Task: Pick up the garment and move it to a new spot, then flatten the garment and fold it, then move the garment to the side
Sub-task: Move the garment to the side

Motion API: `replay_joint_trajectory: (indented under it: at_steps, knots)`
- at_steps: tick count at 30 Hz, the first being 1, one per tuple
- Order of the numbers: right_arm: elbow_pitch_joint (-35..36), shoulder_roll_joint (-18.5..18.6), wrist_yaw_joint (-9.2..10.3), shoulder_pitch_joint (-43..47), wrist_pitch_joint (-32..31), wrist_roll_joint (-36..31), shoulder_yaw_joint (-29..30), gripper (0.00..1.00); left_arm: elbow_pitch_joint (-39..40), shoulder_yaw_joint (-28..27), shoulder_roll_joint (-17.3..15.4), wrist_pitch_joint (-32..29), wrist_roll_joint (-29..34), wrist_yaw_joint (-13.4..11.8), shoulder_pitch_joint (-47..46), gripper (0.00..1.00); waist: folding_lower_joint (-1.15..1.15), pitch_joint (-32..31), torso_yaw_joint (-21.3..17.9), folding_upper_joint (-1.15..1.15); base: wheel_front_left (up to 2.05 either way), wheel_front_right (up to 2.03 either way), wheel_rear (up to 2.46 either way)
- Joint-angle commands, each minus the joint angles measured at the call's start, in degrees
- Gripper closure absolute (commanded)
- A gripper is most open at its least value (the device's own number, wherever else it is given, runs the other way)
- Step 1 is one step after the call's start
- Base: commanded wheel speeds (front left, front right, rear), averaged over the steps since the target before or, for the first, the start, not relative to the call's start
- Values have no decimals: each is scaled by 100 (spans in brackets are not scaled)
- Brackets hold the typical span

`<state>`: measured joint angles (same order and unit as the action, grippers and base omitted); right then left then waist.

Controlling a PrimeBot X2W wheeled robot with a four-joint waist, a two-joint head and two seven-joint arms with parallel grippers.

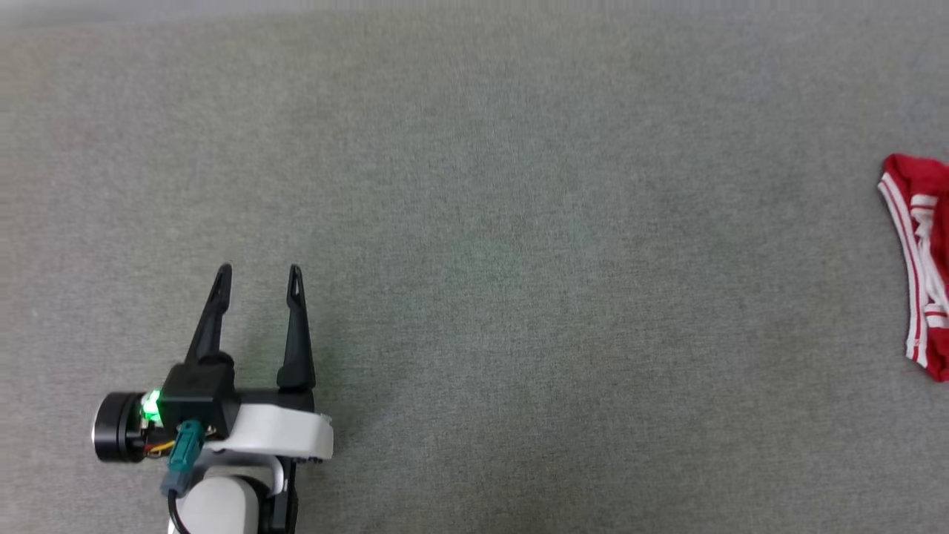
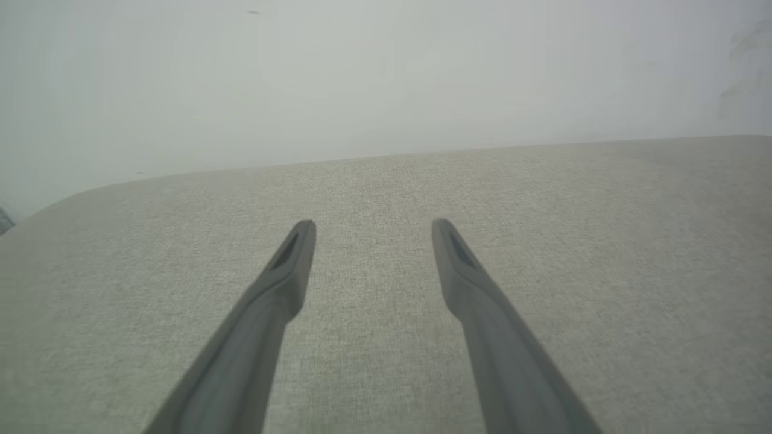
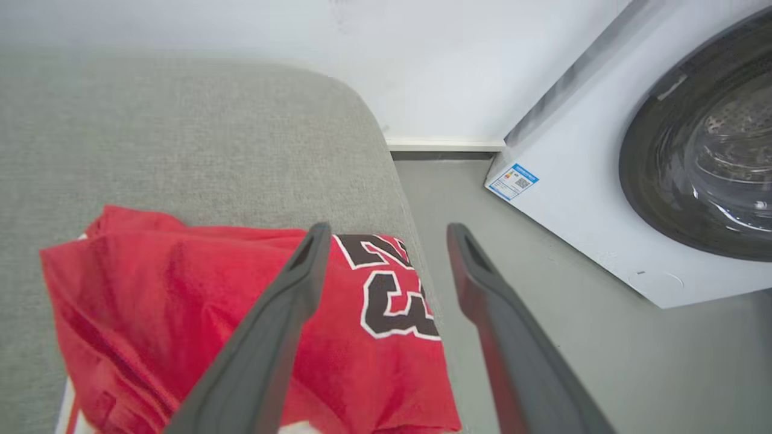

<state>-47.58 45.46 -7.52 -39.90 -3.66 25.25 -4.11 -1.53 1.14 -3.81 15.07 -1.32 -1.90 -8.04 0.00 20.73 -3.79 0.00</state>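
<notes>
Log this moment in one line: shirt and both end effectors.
shirt: lying at edge of grey cushion, number 23 facing up | left end effector: open, empty, over cushion | right end effector: open, above shirt

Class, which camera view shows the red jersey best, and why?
The right wrist view: the red jersey lies at the grey cushion's edge, its number 23 readable. The head view catches a cropped strip with striped trim at its right edge. The left wrist view faces grey cushion and wall.
</notes>
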Motion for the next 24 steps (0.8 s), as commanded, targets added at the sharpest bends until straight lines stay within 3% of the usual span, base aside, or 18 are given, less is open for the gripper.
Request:
replay_joint_trajectory:
  at_steps: [1,10,17,24]
  knots:
    - [125,-83,7,79,194,-38,27,0,-14,-32,-4,13,-35,-28,113,0,0,-278,8,0,0,0,0]
    - [1277,-730,7,552,1350,-573,369,0,-36,-86,19,13,-114,-117,630,0,0,-982,83,0,0,0,0]
    - [2647,-1911,9,1379,1749,-1296,861,0,-133,-79,32,13,-149,-93,904,0,0,-1519,337,0,0,0,0]
    - [3816,-3086,7,2482,1829,-1740,860,0,-316,-109,11,13,-209,3,1044,0,0,-1851,591,0,0,0,0]
